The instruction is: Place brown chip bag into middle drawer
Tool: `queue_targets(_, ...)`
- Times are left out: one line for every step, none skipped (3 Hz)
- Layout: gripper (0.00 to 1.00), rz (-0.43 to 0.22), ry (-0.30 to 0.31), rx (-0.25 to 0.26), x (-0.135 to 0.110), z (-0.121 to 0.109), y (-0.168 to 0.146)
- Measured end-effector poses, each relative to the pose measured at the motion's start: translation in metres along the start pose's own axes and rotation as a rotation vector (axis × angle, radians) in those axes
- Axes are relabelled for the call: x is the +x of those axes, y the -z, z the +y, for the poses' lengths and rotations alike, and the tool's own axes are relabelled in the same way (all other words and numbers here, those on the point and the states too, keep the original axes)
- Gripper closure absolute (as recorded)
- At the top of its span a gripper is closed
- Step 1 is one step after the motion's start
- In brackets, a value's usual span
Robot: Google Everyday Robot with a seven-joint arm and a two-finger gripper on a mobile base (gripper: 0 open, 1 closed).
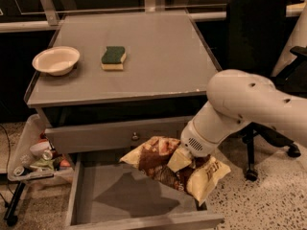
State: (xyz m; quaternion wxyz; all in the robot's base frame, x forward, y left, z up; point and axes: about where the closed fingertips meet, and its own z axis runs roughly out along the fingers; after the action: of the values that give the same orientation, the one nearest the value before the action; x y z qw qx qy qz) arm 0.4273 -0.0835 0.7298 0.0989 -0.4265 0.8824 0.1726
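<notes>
As the middle drawer (96, 202) stands open below us, we have the brown chip bag (156, 164) hanging over its right side, not yet inside. The gripper (181, 160) is clamped on the bag's middle. 2 steps left: lower, release. Bag hides the gripper's fingertips and part of the drawer's right wall.

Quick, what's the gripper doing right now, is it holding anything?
Gripper: closed on the brown chip bag, holding it just above the open middle drawer.
</notes>
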Motion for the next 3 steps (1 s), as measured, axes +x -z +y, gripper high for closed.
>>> queue_targets(1.00, -0.056, -0.026, -0.040, -0.003, -0.012, -0.047)
queue_targets(1.00, -0.056, -0.026, -0.040, -0.003, -0.012, -0.047)
queue_targets(1.00, -0.083, -0.026, -0.066, -0.010, -0.013, -0.071)
